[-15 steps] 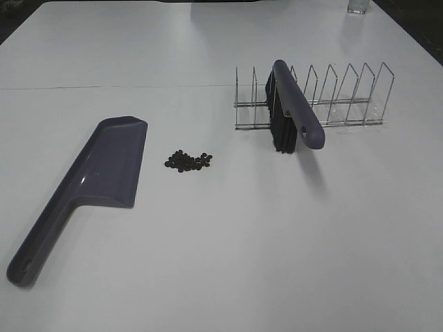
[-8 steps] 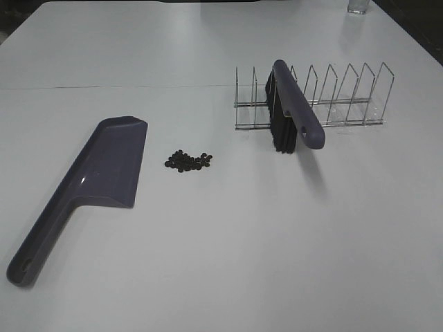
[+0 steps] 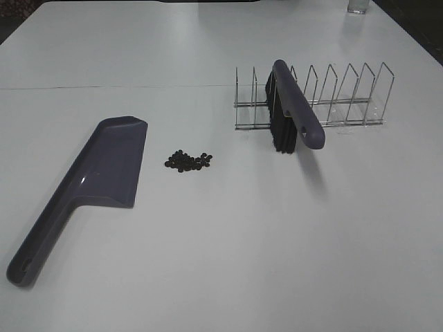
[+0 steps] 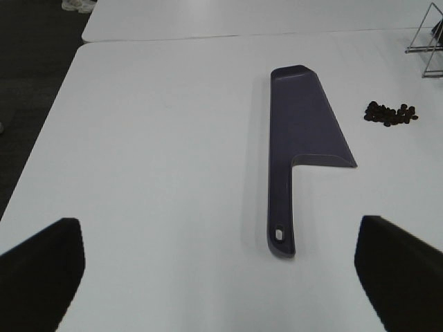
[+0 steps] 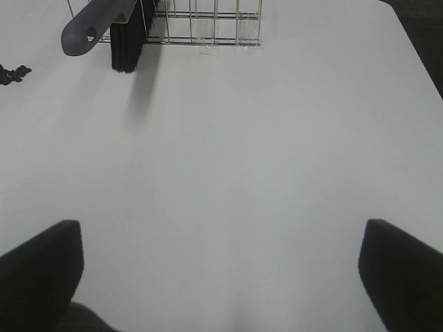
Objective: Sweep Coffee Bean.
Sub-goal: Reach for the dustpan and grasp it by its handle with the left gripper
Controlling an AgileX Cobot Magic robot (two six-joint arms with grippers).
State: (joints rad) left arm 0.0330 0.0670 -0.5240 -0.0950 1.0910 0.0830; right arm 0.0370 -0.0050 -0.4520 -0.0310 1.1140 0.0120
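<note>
Since nothing on the worktop point(image 3: 228, 242) has shifted over the last second, and the left gripper point(image 4: 221, 273) and right gripper point(image 5: 221, 273) both hang spread and empty, sweeping seems unstarted: the coffee beans point(image 3: 188, 161) lie heaped between the dustpan point(image 3: 104, 166) and the brush point(image 3: 297, 114) in its rack point(image 3: 346, 104).

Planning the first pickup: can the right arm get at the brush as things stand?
Probably yes. The brush handle juts out of the wire rack toward the right gripper, jaws open, with bare table between.
</note>
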